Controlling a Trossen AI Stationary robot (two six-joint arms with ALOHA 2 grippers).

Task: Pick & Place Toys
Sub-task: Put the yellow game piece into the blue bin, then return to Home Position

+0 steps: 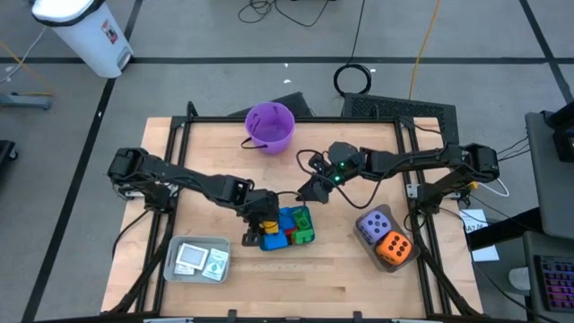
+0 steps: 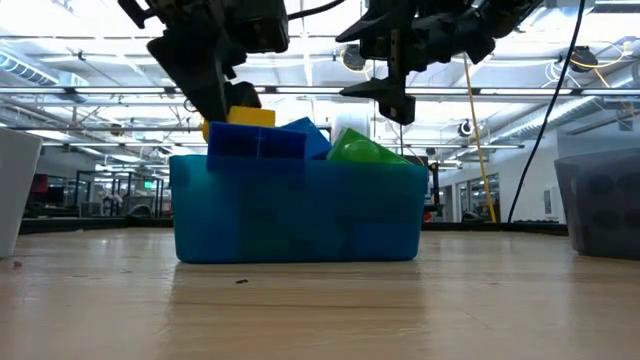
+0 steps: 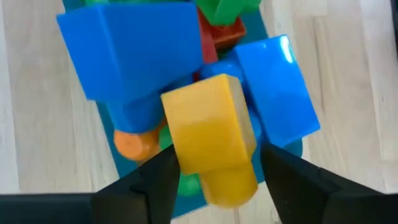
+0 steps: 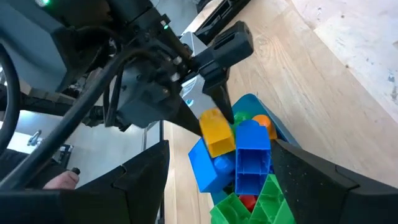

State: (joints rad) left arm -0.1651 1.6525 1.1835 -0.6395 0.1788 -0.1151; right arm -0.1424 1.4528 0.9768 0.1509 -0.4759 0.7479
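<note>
We see the left tool [image 3: 211,180] with its two fingers open around a yellow brick [image 3: 208,134], which rests on the heap of bricks [image 1: 289,226] piled in the teal tray [image 2: 300,215] near the middle of the bench [image 1: 296,287]. Blue, green, red and orange pieces fill that tray to the brim. The right tool [image 1: 316,190] hangs nearby over the bench, just behind the tray, its fingers spread and holding nothing. The orange die [image 1: 394,249] and purple die [image 1: 374,225] sit together at the right. White-and-blue cards [image 1: 199,259] lie in the grey tray [image 1: 176,269] at the left front.
</note>
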